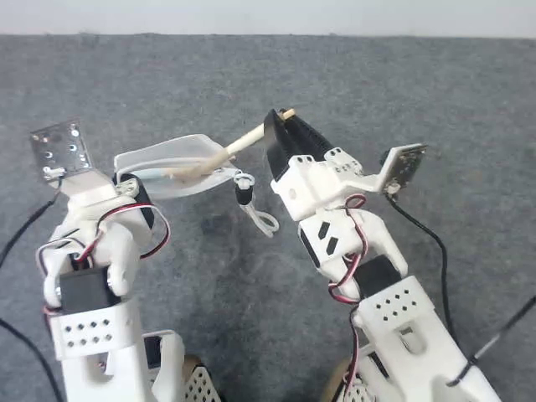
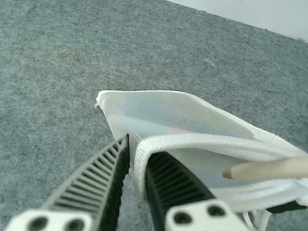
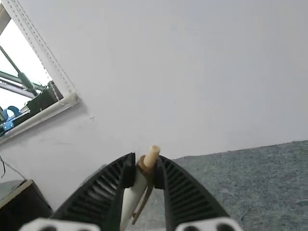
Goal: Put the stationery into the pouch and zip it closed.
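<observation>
A translucent white pouch [image 1: 180, 165] hangs open above the grey carpet, its mouth held up. My left gripper [image 2: 136, 159] is shut on the pouch's [image 2: 178, 120] near rim, one finger inside and one outside. A cream-coloured pen [image 1: 219, 156] slants down into the pouch mouth, tip first. My right gripper [image 1: 280, 126] is shut on the pen's upper end, to the right of the pouch. In the right wrist view the pen [image 3: 142, 175] sits between the black fingers of that gripper [image 3: 143, 169]. The pen's tip [image 2: 231, 173] shows inside the pouch opening in the left wrist view.
A white cord loop with a black zip pull [image 1: 245, 194] hangs from the pouch's right end above the grey carpet [image 1: 419, 92]. Black cables [image 1: 435, 251] trail beside both arm bases. A pale wall borders the carpet at the back.
</observation>
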